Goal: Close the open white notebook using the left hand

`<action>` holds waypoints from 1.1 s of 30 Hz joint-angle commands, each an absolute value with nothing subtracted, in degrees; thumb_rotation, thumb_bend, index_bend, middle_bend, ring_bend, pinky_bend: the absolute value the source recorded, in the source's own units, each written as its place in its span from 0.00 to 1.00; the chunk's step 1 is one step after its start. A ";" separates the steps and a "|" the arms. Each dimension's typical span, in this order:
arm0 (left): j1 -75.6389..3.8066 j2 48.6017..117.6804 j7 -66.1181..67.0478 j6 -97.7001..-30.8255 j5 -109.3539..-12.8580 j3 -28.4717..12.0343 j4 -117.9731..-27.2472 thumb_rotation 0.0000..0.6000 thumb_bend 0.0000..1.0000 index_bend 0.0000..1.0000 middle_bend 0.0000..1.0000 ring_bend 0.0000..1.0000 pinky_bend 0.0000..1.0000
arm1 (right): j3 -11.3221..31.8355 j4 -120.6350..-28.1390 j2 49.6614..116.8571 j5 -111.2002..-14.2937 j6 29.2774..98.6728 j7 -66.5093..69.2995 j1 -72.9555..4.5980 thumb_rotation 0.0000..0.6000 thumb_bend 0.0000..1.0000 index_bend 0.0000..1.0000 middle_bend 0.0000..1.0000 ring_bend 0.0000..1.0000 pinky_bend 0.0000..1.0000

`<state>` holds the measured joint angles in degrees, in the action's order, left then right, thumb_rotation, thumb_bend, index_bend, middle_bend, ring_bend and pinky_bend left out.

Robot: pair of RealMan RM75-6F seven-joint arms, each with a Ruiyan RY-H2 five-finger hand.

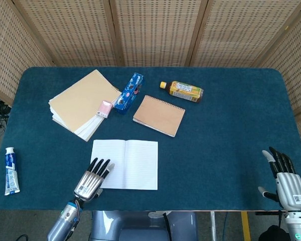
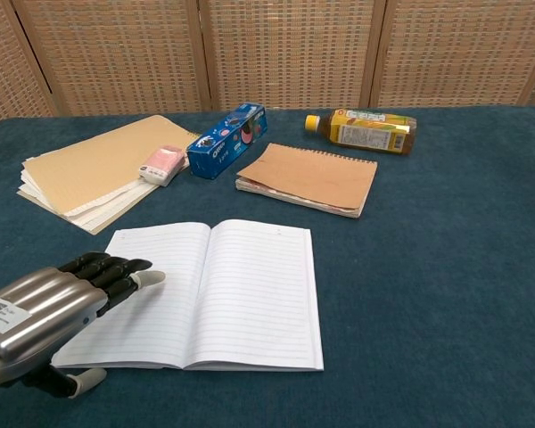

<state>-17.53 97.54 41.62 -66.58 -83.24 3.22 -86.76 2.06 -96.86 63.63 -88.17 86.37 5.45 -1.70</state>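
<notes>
The white notebook (image 1: 125, 164) (image 2: 209, 294) lies open and flat on the blue table near the front edge, lined pages up. My left hand (image 1: 92, 179) (image 2: 58, 308) hovers at the notebook's front left corner with its fingers stretched out over the left page, holding nothing. Whether the fingertips touch the paper I cannot tell. My right hand (image 1: 285, 179) is far off at the front right edge, fingers apart and empty; the chest view does not show it.
Behind the notebook lie a brown spiral notebook (image 1: 159, 115), a blue box (image 1: 129, 93), a pink eraser (image 1: 105, 108), a tan paper stack (image 1: 83, 103) and a lying drink bottle (image 1: 183, 91). A toothpaste tube (image 1: 10, 171) rests at the front left. Wicker screens close the back.
</notes>
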 commanded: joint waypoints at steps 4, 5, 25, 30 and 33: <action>-17.52 97.78 41.00 -68.38 -84.93 3.29 -86.40 1.00 0.44 0.00 0.00 0.00 0.00 | 2.03 -96.83 63.67 -88.10 86.22 5.44 -1.73 1.00 0.11 0.00 0.00 0.00 0.00; -17.56 97.84 40.93 -68.59 -85.17 3.28 -86.25 1.00 0.48 0.00 0.00 0.00 0.00 | 2.01 -96.83 63.68 -88.15 86.23 5.38 -1.73 1.00 0.11 0.00 0.00 0.00 0.00; -20.01 98.40 38.79 -74.43 -95.77 3.25 -83.04 1.00 0.53 0.00 0.00 0.00 0.00 | 2.28 -96.86 63.46 -87.78 86.35 6.13 -1.71 1.00 0.11 0.00 0.00 0.00 0.00; -20.89 98.53 36.97 -75.83 -98.38 2.80 -83.18 1.00 0.53 0.00 0.00 0.00 0.00 | 2.40 -96.71 63.36 -88.03 86.90 7.00 -1.56 1.00 0.11 0.00 0.00 0.00 0.00; -21.34 98.66 36.60 -76.74 -99.89 2.46 -83.37 1.00 0.53 0.00 0.00 0.00 0.00 | 2.54 -96.67 63.31 -87.96 87.12 7.29 -1.49 1.00 0.11 0.00 0.00 0.00 0.00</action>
